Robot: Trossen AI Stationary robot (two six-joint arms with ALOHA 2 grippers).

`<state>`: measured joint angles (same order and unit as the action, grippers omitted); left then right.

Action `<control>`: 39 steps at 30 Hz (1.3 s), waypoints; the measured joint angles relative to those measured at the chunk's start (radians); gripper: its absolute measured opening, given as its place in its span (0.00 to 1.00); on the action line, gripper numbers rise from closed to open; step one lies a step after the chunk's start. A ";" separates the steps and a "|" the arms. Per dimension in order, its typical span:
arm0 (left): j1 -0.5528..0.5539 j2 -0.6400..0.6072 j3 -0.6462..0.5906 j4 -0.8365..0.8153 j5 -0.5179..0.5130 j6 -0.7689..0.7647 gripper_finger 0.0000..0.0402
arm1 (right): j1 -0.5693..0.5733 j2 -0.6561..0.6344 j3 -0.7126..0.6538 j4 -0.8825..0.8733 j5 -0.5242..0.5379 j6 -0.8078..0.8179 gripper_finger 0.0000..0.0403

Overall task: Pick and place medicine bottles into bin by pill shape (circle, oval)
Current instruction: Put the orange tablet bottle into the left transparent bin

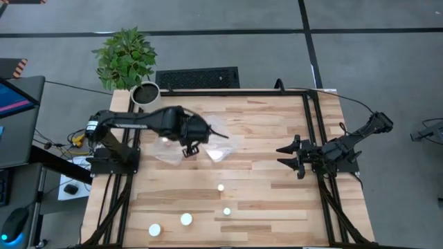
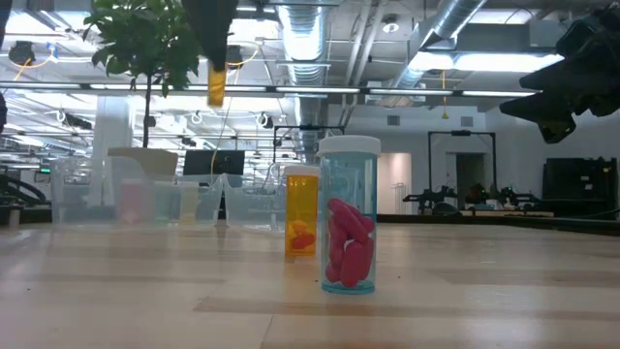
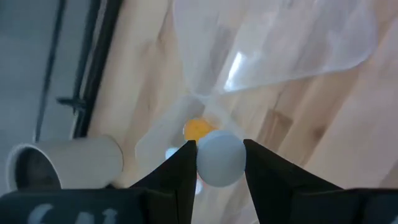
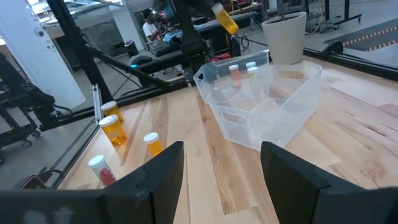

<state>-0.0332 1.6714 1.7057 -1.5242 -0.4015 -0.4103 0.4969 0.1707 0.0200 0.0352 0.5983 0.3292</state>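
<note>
My left gripper [image 1: 190, 147] is over two clear bins [image 1: 208, 146] at the table's far middle, shut on a small orange bottle with a white cap [image 3: 220, 157]. The bottle also shows in the low view [image 2: 216, 83] and the right wrist view [image 4: 225, 18]. Several white-capped bottles stand upright on their bases on the near part of the table [image 1: 221, 187] [image 1: 186, 219]. Two show close in the low view, one orange [image 2: 301, 211] and one clear with pink pills [image 2: 349, 218]. My right gripper [image 4: 221, 180] waits open and empty at the table's right side [image 1: 294, 155]. My left gripper pinches the bottle's white cap [image 3: 231, 163] between its two fingers, which point down from above. The orange body [image 3: 196, 129] hangs below the fingers, lifted clear above the bins.
One clear bin [image 4: 261, 99] holds two small bottles [image 4: 234, 70]. A white plant pot [image 1: 145, 92] with a green plant stands at the table's far left corner. Bare wood lies between the bins and the standing bottles.
</note>
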 joint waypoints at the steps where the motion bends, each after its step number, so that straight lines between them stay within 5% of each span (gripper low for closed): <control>1: 0.020 -0.002 -0.024 0.006 0.017 0.012 0.28 | 0.000 0.000 0.000 0.000 0.000 0.000 0.56; 8: 0.104 -0.129 -0.304 0.220 0.138 0.075 0.28 | 0.000 0.000 0.000 0.000 0.000 0.000 0.56; 19: 0.226 -0.464 -0.747 0.495 0.290 -0.045 0.28 | 0.000 0.000 0.000 0.000 0.000 -0.049 0.56; 39: 0.224 -0.212 -0.777 0.622 0.336 0.063 0.28 | 0.000 0.000 0.000 0.000 0.000 -0.050 0.56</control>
<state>0.1913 1.4597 0.9291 -0.9019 -0.0652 -0.3474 0.4969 0.1707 0.0200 0.0353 0.5987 0.2794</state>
